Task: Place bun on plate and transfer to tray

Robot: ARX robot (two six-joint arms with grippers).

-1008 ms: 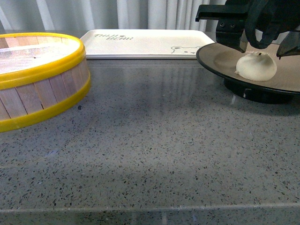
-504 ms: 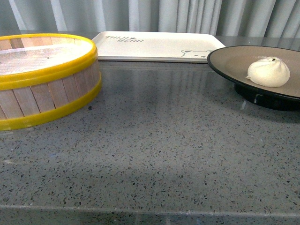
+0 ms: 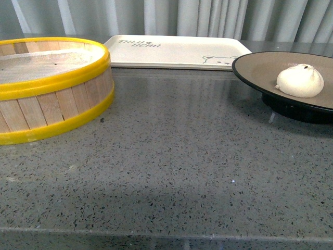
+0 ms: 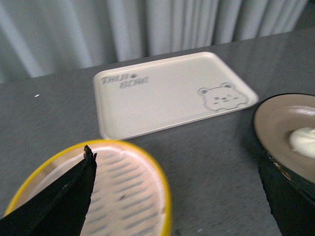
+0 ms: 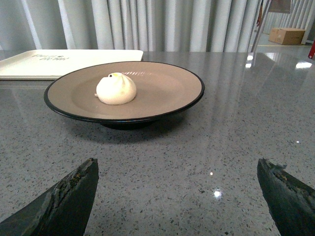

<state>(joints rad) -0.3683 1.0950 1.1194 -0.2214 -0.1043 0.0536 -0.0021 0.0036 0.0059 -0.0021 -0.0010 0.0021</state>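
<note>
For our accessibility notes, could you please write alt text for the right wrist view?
A small white bun sits off-centre on a tan, black-rimmed plate standing on a grey speckled table. A cream tray lies beyond the plate, and the open right hand shows two dark fingertips in the foreground.

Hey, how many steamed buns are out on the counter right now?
1. The bun sits on the plate, at the right. Part of the steamer basket interior is out of sight, so another could be hidden there.
</note>
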